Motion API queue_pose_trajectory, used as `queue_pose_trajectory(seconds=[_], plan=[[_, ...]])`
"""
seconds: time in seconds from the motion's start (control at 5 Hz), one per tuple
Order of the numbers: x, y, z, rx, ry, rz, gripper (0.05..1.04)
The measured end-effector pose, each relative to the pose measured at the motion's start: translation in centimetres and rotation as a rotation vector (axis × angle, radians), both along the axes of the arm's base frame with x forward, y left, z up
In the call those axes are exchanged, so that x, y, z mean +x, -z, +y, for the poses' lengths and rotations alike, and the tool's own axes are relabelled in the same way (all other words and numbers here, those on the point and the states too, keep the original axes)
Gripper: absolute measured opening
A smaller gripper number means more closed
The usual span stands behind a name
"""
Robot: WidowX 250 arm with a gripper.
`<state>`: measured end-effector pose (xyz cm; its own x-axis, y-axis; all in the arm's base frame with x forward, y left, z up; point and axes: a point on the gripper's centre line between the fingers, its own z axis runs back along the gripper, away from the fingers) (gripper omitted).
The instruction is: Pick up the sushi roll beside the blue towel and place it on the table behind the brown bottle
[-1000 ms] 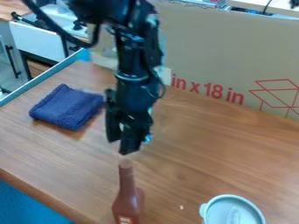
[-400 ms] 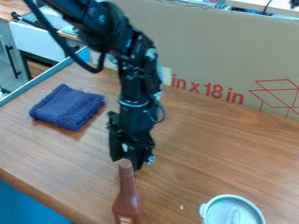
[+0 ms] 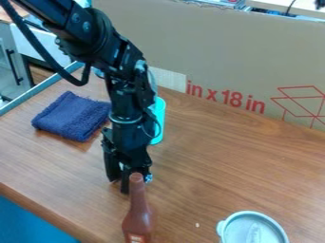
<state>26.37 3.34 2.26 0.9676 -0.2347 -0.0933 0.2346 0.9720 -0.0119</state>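
In the camera view, I am hanging my gripper [image 3: 119,187] tips-down low over the brown wooden table [image 3: 222,171], left of the middle, with my arm coming in from the upper left. I am keeping my two fingers apart, a narrow gap showing between their tips, and I am holding nothing. The brown bottle [image 3: 138,218] is standing upright at the bottom edge, just beside my gripper; its narrow top is overlapping my gripper's lower end, and I cannot tell whether we are touching. A folded, dark blue cloth [image 3: 71,116] is lying on the table near me, toward the upper left. A turquoise object [image 3: 159,114] is showing partly behind my arm. A pale round container [image 3: 251,213] is sitting at the lower right, and a large cardboard panel [image 3: 241,52] with red markings is standing along the back.
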Motion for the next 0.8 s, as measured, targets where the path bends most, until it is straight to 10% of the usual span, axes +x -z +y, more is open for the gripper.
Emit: queue_pose_trajectory(seconds=[0.2, 0.4, 0.8], plan=[[-0.3, 0.0, 0.2, 0.009, -0.009, 0.024, 0.638], [-0.6, -0.1, 0.1, 0.011, -0.036, 0.046, 0.936], [-1.0, -4.2, 0.1, 0.016, -0.037, -0.015, 1.003]])
